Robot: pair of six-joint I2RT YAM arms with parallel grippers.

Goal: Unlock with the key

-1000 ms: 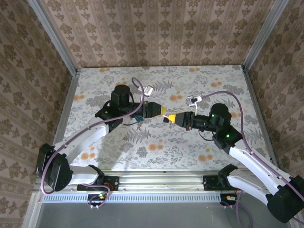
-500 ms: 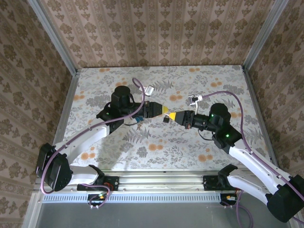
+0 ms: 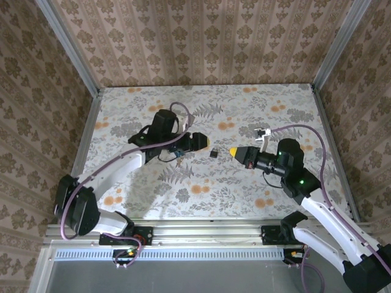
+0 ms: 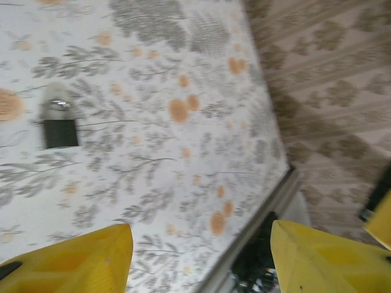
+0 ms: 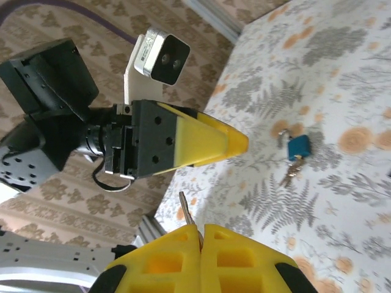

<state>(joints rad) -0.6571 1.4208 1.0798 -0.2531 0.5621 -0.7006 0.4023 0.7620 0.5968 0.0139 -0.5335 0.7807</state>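
Observation:
A small black padlock (image 3: 214, 153) lies on the floral table between the two grippers; in the left wrist view the padlock (image 4: 60, 133) rests flat with its silver shackle pointing away. My left gripper (image 3: 208, 142) hovers just left of it, its yellow fingers (image 4: 73, 259) spread wide with nothing between them. My right gripper (image 3: 234, 150) sits a short way right of the padlock, shut on a silver key (image 5: 186, 212) whose blade sticks out toward the left gripper (image 5: 241, 143).
A blue padlock (image 3: 177, 152) with a bunch of keys lies under the left arm, and the black padlock (image 5: 298, 146) lies on the table beyond the left gripper's tip. Patterned walls enclose the table (image 3: 244, 183) on three sides.
My right gripper has pulled back to the right with the key, widening the gap to the left gripper. The left arm has shifted slightly. The black padlock stays where it was.

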